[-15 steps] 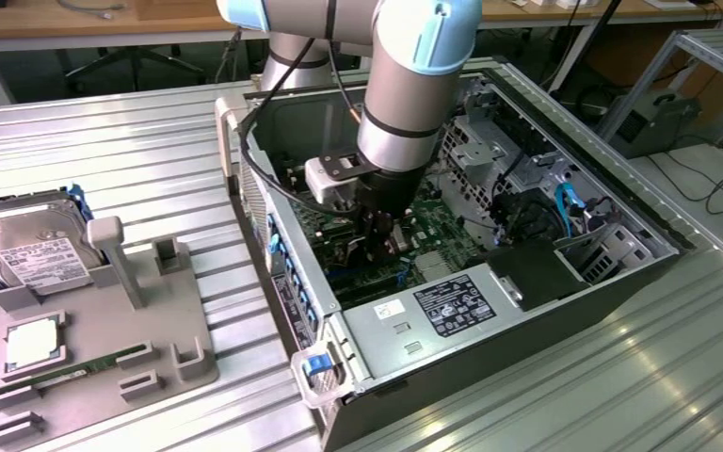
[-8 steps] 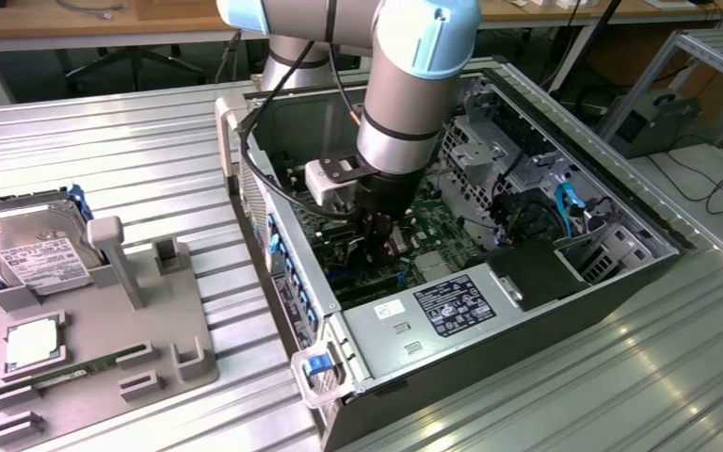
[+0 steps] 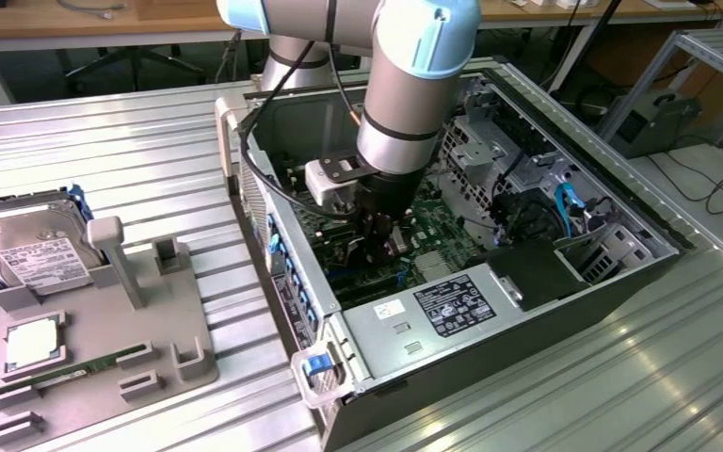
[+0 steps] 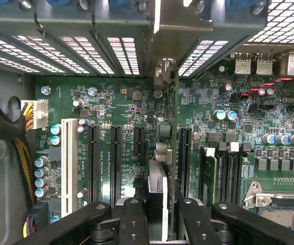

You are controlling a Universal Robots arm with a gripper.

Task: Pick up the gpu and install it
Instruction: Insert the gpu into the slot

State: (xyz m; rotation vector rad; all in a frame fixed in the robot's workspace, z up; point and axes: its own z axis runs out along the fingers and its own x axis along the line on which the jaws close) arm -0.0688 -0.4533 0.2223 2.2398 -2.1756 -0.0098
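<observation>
In the wrist view the gpu [image 4: 163, 153] stands edge-on between my black fingers [image 4: 131, 219], its green board and grey heatsink running up the middle of the motherboard [image 4: 116, 102]. Its pale metal end bracket [image 4: 165, 71] sits against the case's rear slot openings. My gripper [image 4: 160, 224] is shut on the card. The card stands between the black expansion slots [image 4: 115, 163]; whether it is seated in a slot I cannot tell. In the exterior view my gripper [image 3: 384, 240] reaches down inside the open computer case [image 3: 625, 202], low over the board.
A white slot [image 4: 69, 163] and bundled cables [image 4: 4, 127] lie beside the black slots. On the exterior view's left, a grey fixture [image 3: 98, 348] holds a hard drive [image 3: 35, 254], a processor [image 3: 33, 341] and a memory stick [image 3: 72, 370]. The power supply [image 3: 456, 306] fills the case's near end.
</observation>
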